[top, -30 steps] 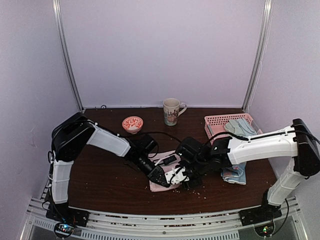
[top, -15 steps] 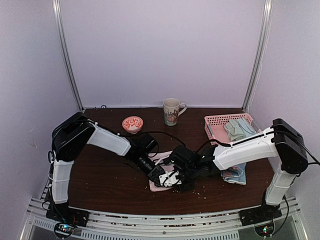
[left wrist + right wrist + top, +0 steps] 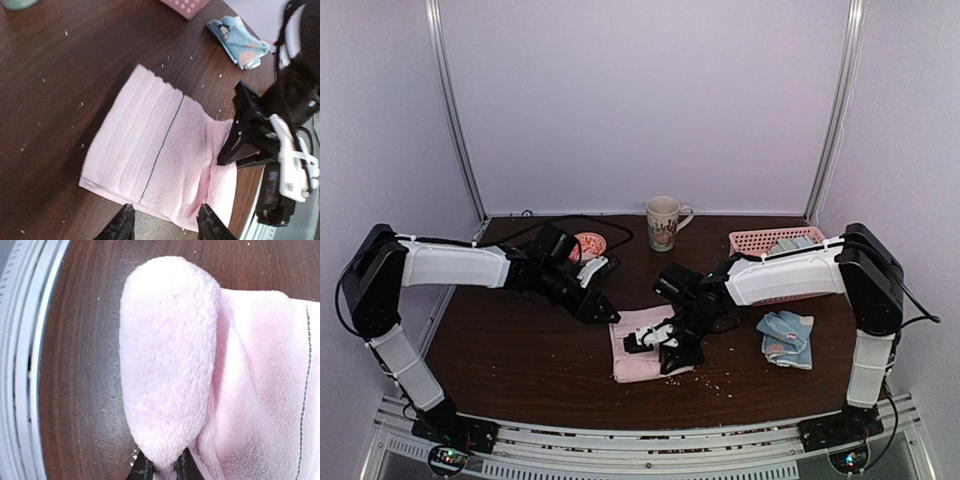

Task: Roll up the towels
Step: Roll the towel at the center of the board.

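A pale pink towel (image 3: pixel 632 355) lies flat on the dark table, its near edge lifted into a small fold (image 3: pixel 167 350). My right gripper (image 3: pixel 665 350) is shut on that folded edge; in the right wrist view its gripper (image 3: pixel 162 467) pinches the fold from below. My left gripper (image 3: pixel 608 314) is open and empty over the towel's far-left corner; in the left wrist view its gripper (image 3: pixel 165 225) hangs above the towel (image 3: pixel 150 150). A light blue patched towel (image 3: pixel 787 338) lies folded at the right, also in the left wrist view (image 3: pixel 239 42). Sage green and pale blue towels (image 3: pixel 790 243) sit in the basket.
A pink lattice basket (image 3: pixel 752 240) stands at the back right. A mug (image 3: pixel 664 221) and a small red-patterned bowl (image 3: pixel 588 244) stand at the back. Crumbs are scattered near the towel. The table's near edge runs just below the pink towel.
My left gripper has let go of the pink towel and drawn back up and to the left. My right gripper has come down and closed on the towel's edge.
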Controlling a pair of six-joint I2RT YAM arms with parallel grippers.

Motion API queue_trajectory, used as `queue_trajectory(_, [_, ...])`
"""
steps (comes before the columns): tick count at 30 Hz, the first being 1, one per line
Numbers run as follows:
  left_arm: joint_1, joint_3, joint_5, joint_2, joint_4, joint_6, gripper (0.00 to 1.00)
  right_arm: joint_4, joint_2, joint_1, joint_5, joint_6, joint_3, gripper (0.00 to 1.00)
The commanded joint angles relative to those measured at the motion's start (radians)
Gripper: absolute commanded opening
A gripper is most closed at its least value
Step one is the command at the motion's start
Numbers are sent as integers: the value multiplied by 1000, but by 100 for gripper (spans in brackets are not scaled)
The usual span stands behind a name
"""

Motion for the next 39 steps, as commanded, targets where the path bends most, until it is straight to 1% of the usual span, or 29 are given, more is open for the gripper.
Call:
queue_trajectory(1, [-23, -84, -173, -164, 166, 12, 44, -328, 148, -69, -260, -8, 129, 5])
queue_trajectory(3, [-59, -150, -251, -262, 239, 60, 44, -427, 232, -105, -306, -15, 230, 5])
queue_trajectory(4, [-95, -182, -308, -310, 273, 78, 45, -465, 274, -120, -323, -14, 283, 4])
queue_trajectory(6, [-189, -234, -399, -378, 332, 160, 47, -545, 377, -141, -341, -3, 390, 5])
queue_trajectory(7, [-238, -241, -436, -383, 340, 191, 48, -583, 418, -148, -341, 0, 445, 5])
queue_trajectory(9, [-317, -222, -480, -354, 316, 247, 48, -637, 487, -162, -342, 6, 523, 5])
queue_trajectory(12, [-396, -170, -555, -261, 242, 326, 48, -666, 547, -177, -332, 24, 588, 4])
queue_trajectory(14, [-474, -149, -712, -186, 194, 407, 48, -671, 571, -186, -334, 32, 605, 5])
queue_trajectory(16, [-521, -125, -798, -111, 153, 452, 48, -678, 583, -189, -338, 32, 610, 5])
queue_trajectory(18, [-535, -108, -822, -55, 140, 462, 48, -676, 583, -189, -339, 31, 606, 5])
queue_trajectory(22, [-547, -96, -854, 12, 171, 481, 48, -664, 581, -190, -337, 38, 594, 5])
queue_trajectory(25, [-547, -86, -863, 56, 180, 490, 44, -662, 581, -190, -342, 36, 589, 5])
queue_trajectory(28, [-547, -81, -862, 79, 182, 485, 40, -663, 578, -190, -343, 31, 583, 5])
queue_trajectory(34, [-554, -71, -875, 119, 202, 466, 39, -672, 576, -190, -355, 21, 599, 6])
queue_trajectory(36, [-558, -60, -864, 133, 201, 467, 34, -674, 572, -190, -358, 20, 603, 7])
queue_trajectory(37, [-558, -58, -852, 138, 200, 463, 29, -678, 569, -190, -362, 16, 603, 7])
queue_trajectory(39, [-557, -47, -828, 151, 186, 451, 21, -702, 560, -190, -369, -6, 612, 12])
